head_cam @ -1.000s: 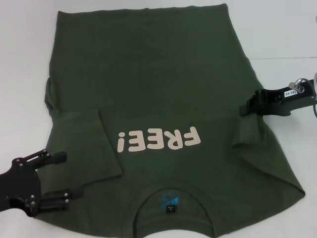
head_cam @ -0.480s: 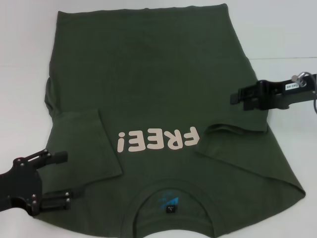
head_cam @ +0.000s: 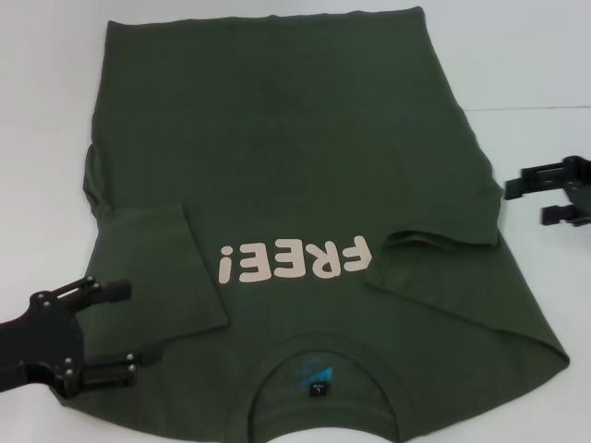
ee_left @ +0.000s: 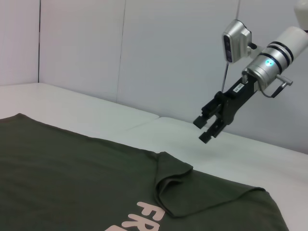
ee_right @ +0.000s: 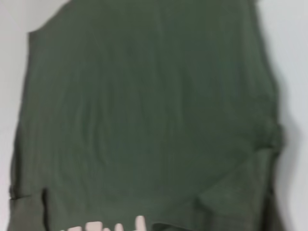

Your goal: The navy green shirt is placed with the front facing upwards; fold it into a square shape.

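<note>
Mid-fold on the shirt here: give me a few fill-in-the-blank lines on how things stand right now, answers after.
1. The pale lettering on the navy green shirt reads ____.
2. Both sleeves are folded ____ onto the shirt's body.
3. The right hand, beside the shirt's edge, has its fingers ____ and holds nothing.
4. The left hand hovers open near the shirt's ____ sleeve.

Missing words: FREE!; inward; open; left

Dark olive-green shirt (head_cam: 295,157), pale pink lettering (head_cam: 295,261), blue-black neck label (head_cam: 317,380), white table (head_cam: 517,65)
</note>
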### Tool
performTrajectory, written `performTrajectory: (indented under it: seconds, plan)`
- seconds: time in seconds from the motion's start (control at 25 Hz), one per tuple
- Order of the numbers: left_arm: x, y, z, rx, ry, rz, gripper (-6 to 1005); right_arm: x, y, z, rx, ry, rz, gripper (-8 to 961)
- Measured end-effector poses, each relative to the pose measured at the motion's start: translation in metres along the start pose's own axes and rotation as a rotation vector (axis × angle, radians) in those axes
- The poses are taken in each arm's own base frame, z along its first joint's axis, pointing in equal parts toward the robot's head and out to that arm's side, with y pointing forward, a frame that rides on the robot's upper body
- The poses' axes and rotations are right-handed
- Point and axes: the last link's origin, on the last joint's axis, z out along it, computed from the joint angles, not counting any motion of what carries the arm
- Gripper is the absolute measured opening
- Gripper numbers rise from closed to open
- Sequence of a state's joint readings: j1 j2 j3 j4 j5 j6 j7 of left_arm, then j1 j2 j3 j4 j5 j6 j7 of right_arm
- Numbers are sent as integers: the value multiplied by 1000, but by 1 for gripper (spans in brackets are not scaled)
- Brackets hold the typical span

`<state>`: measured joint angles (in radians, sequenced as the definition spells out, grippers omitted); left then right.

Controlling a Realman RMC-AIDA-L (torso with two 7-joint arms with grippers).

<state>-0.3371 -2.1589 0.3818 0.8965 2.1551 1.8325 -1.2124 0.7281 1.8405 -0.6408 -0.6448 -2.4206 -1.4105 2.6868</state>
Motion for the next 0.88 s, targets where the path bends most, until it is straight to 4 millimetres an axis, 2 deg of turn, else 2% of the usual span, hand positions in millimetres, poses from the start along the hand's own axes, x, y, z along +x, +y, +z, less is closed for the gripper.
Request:
performTrajectory:
  seconds: [0.24, 0.56, 0.64, 0.88]
  plan:
    - [1, -1, 2, -5, 2, 1, 937, -9, 3, 0, 91, 23, -11, 855]
    - [1, 0, 4, -13, 2, 0, 936, -6, 19, 32, 123, 33, -50, 843]
    - [2, 0, 5, -15, 4, -1, 936, -4, 18, 42, 144, 34, -46, 842]
    - [2, -1, 6, -20, 4, 1, 936, 1, 14, 52, 155, 33, -31, 841]
